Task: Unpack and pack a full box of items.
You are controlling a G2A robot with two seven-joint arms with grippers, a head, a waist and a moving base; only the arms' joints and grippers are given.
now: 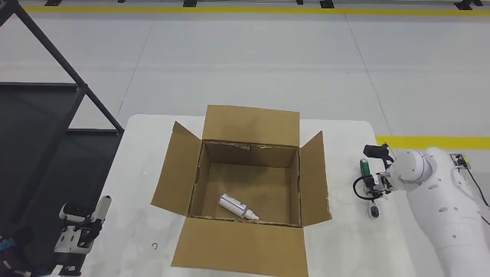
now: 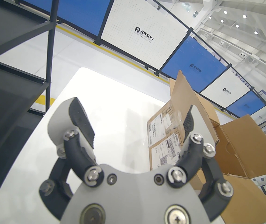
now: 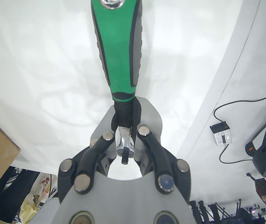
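Right fingers (image 3: 137,114) clamp green-handled tool (image 3: 117,47) (beside box (image 1: 251,122)).

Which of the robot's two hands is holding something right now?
The right hand, shut on a green-handled tool beside the box; the left hand is open and empty.

The box (image 1: 249,124) is matt brown cardboard with paper labels. The tabletop (image 1: 145,162) is smooth, glossy white. The tool (image 3: 117,47) has a matt green-and-grey rubbery handle and shiny chrome ends. The left end effector (image 2: 135,121) is grey metal with dimpled black pads (image 2: 82,122)
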